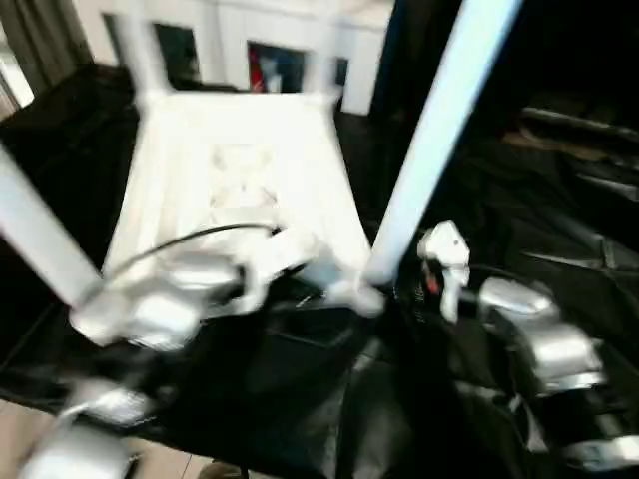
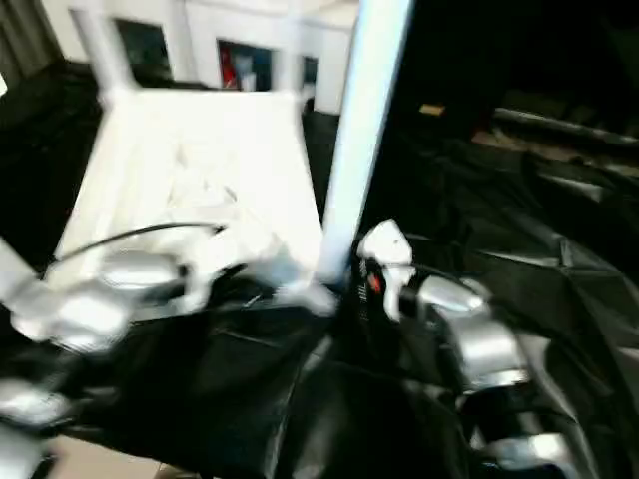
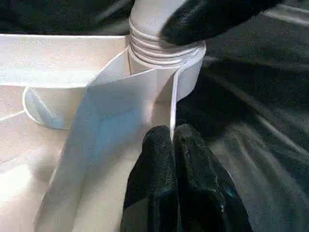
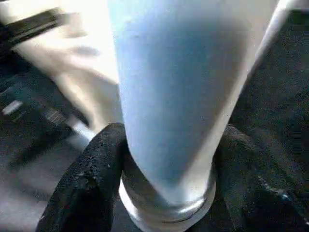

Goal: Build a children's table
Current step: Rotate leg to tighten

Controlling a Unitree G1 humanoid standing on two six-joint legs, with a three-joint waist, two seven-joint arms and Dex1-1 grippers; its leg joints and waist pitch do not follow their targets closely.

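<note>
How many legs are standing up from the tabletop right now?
4 legs: near right, held by the right gripper; near left; far left; far right, blurred. Tabletop lies upside down.

A work table (image 1: 300, 399) draped in crumpled black cloth (image 2: 519, 249) is seen. The white tabletop (image 1: 240, 170) is laid upside down on it, apparently toward its far edge.
</note>
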